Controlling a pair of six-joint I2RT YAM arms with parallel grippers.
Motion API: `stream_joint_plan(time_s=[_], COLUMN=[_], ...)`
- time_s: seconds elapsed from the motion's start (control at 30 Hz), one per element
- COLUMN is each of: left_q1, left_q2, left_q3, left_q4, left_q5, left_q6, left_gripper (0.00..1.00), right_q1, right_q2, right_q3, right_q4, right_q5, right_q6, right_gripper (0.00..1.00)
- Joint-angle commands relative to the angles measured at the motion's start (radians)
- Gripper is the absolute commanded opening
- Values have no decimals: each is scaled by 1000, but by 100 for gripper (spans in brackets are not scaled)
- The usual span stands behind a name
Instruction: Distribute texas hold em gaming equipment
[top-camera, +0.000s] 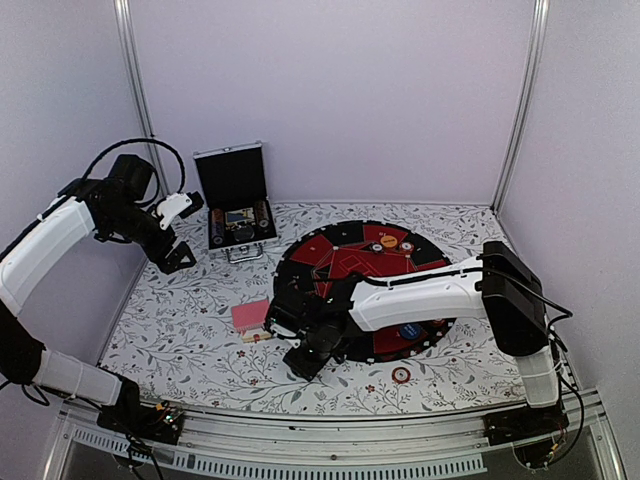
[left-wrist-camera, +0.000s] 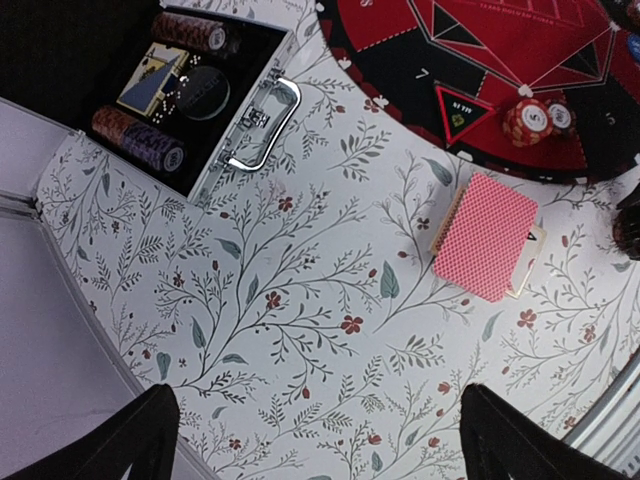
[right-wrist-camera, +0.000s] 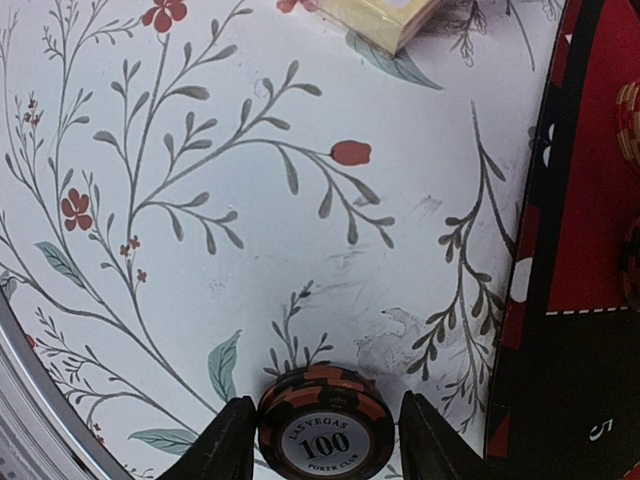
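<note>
Right wrist view shows the right gripper (right-wrist-camera: 325, 445) straddling a black-and-orange striped poker chip (right-wrist-camera: 322, 420), one dark finger (right-wrist-camera: 228, 442) to each side; the chip's "100" face is turned to the lens, and the fingers have yet to close on it. It sits over the floral tablecloth (right-wrist-camera: 200, 200) just off the near-left edge of the round red-and-black felt mat (top-camera: 345, 262), probably heading for a player's spot outside the mat. A pink-backed deck of cards (top-camera: 250, 315) lies just left of the mat, close to the right gripper; the open silver-edged black case (top-camera: 238, 205) stands beyond the mat's far-left side, more chips racked inside. The left gripper (top-camera: 185, 232) hovers near the case, well left of the mat, fingers spread wide and holding nothing, likely waiting clear of the right arm.
</note>
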Motion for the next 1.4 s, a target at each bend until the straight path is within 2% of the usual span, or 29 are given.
stream_joint_plan(time_s=[0.0, 0.3, 0.4, 0.47, 0.53, 0.6, 0.8, 1.17, 1.37], left_q1=[-13, -14, -14, -14, -14, -14, -14, -13, -14], left_q2=[-3, -5, -4, -4, -5, -6, -14, -13, -12], left_q3=[26, 25, 23, 23, 23, 22, 12, 13, 16], left_q4=[-10, -9, -9, -8, -8, -8, -8, -5, -5], left_q5=[5, 8, 10, 10, 10, 11, 1, 3, 6], left_q6=[3, 1, 1, 0, 0, -2, 2, 4, 3], left_gripper=[100, 100, 100, 100, 100, 100, 100, 100, 100], right_q1=[-1, -1, 0, -1, -1, -1, -1, -1, -2], right_q2=[18, 8, -2, -10, -13, -10, 8, 18, 26], right_q3=[-18, -17, -1, 9, 14, 18, 31, 40, 16], right_q4=[4, 3, -10, -16, -17, -18, -21, -30, -30], right_q5=[-5, 3, 4, 5, 4, 3, 2, -2, 11], right_q6=[-13, -12, -13, -12, -13, -14, -12, -15, -17], right_gripper=[52, 42, 42, 44, 51, 53, 54, 49, 54])
